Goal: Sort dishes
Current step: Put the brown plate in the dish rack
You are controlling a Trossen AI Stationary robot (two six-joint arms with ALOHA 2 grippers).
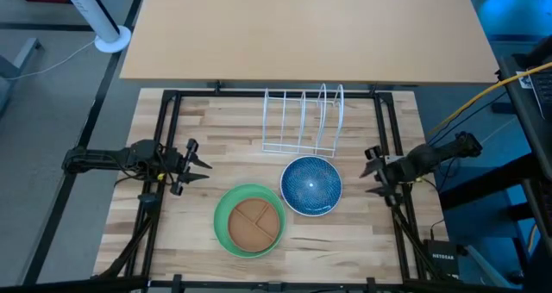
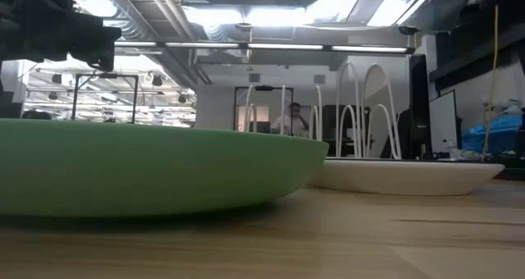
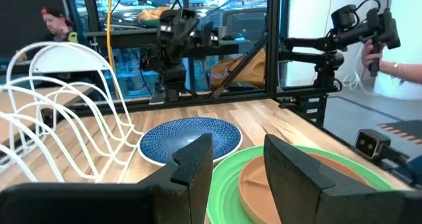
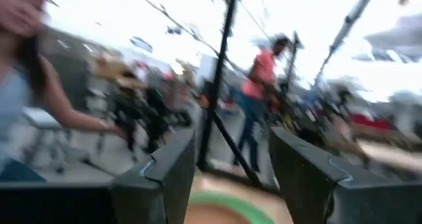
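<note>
Open-fingered at opposite table edges, the left gripper point(image 1: 200, 165) and right gripper point(image 1: 369, 171) flank dishes: brown plate point(image 1: 254, 223) on green plate point(image 1: 226, 208) (lift top piece first), blue dish near the rack point(image 1: 304, 121).

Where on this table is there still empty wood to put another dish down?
Bare wood lies between the left tool and the wire rack, and right of the blue dish. The front middle is crowded: green plate carrying the brown plate, touching the blue dish.
</note>
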